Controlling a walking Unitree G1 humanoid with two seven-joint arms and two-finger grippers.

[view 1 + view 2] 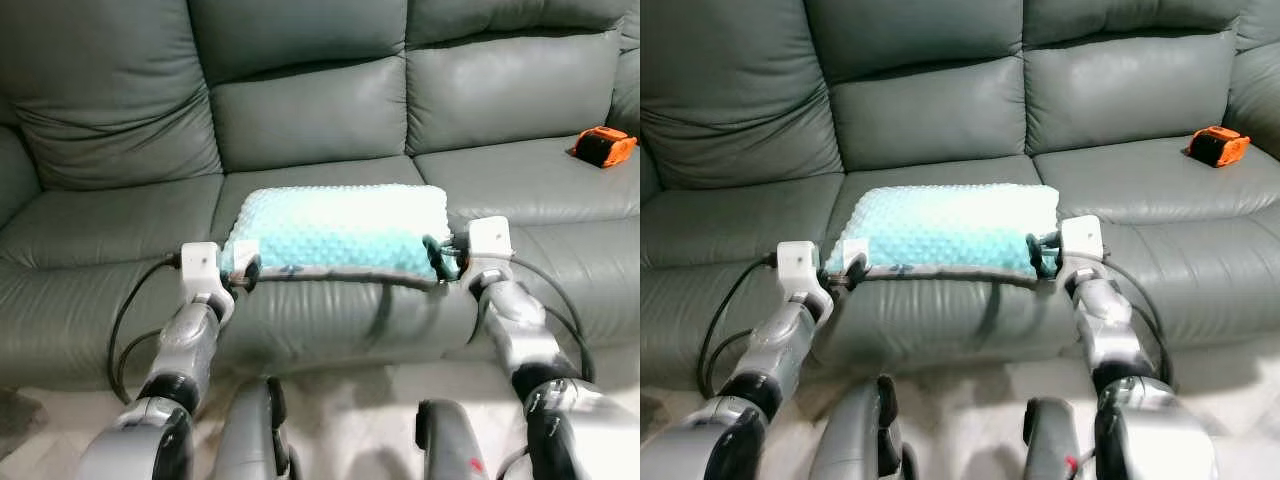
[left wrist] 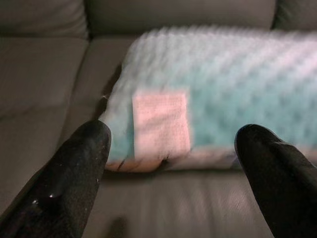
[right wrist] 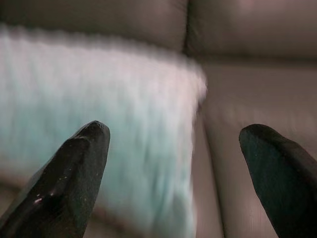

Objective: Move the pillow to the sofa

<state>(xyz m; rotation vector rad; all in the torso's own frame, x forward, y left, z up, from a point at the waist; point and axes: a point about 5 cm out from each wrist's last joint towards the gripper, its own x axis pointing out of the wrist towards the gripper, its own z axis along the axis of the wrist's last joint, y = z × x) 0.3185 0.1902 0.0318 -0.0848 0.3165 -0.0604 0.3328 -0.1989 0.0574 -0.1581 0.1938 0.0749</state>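
Both grippers stand spread wide, grasping nothing: the left gripper (image 2: 171, 163) faces the pillow's white label (image 2: 161, 125), the right gripper (image 3: 173, 158) its other end. The mint dotted pillow (image 1: 340, 230) lies on the grey leather sofa (image 1: 300, 110), blurred in wrist views. An orange object (image 1: 603, 146) is too small to identify.

The two eye views look forward and down from the head onto a grey sofa (image 1: 300, 110), near enough that its seat and backrest span the frame; both share the same scene, the right eye slightly shifted sideways. Each wrist view looks along its own black fingers (image 2: 69, 183), from above the seat. The left wrist view faces the near left end of a teal pillow (image 1: 340, 230); the right wrist view faces the pillow's right end, blurred. All four views share the pillow and middle seat cushion
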